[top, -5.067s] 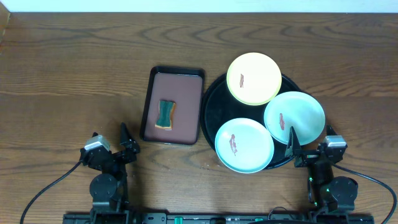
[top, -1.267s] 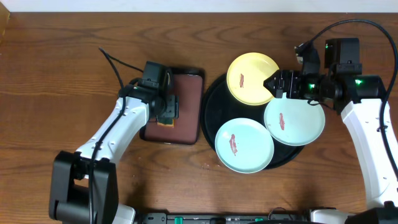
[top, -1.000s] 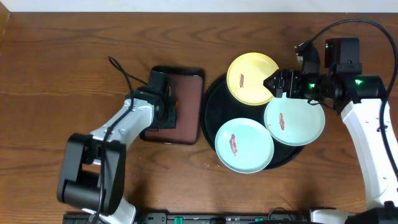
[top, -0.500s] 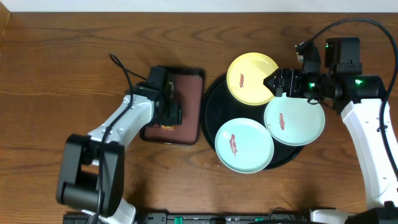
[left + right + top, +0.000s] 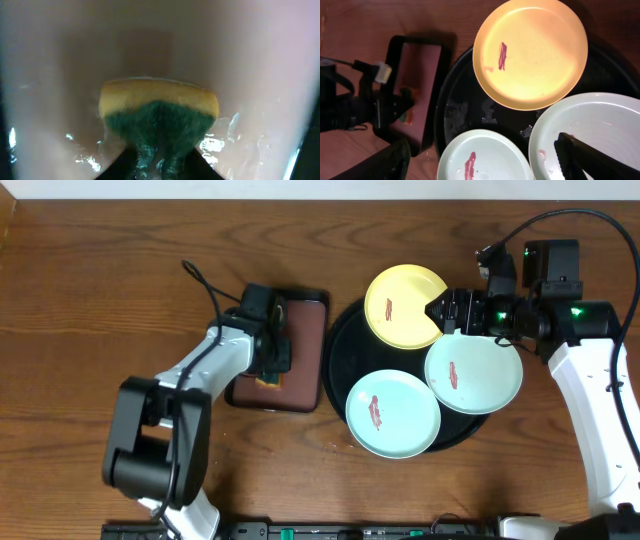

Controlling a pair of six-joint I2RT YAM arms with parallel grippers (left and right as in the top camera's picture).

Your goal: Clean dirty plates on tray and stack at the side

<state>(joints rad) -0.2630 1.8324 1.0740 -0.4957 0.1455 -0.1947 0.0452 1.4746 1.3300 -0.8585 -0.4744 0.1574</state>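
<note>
Left gripper [image 5: 273, 356]: fingers closed on the sponge [image 5: 159, 107], pinching its green face over the brown tray [image 5: 305, 330].

Right gripper [image 5: 447, 313]: jaws wide apart, empty, above the black tray [image 5: 340, 345]. The yellow plate [image 5: 405, 305] lies ahead of it. The first mint plate [image 5: 473, 370] sits under one finger. The second mint plate [image 5: 393, 413] lies between the fingertips. All three plates are smeared.

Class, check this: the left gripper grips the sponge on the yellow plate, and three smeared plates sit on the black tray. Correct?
No. The sponge lies in the small brown tray, not on the yellow plate; the overhead view shows the left gripper on it there. The rest holds.
</note>
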